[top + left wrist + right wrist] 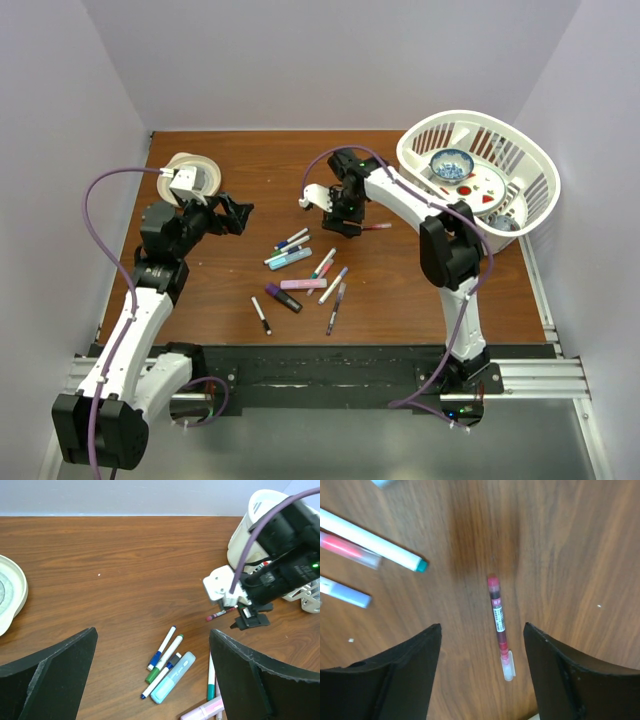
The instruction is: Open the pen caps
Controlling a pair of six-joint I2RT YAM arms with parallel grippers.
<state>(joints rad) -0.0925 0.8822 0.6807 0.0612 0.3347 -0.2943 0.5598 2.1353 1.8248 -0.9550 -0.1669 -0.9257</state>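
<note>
One red pen lies flat on the desk, between the wide-spread jaws of the right end effector and touching neither. We see that end effector released, holding nothing. From above, its wrist hides part of the pen. Left of it the other pens lie scattered mid-desk, pen caps on their ends. The left end effector hovers released and empty, well apart from them, toward the desk's left. A white basket holding a blue bowl stands at the right rear, and a white dish sits at the left rear.
</note>
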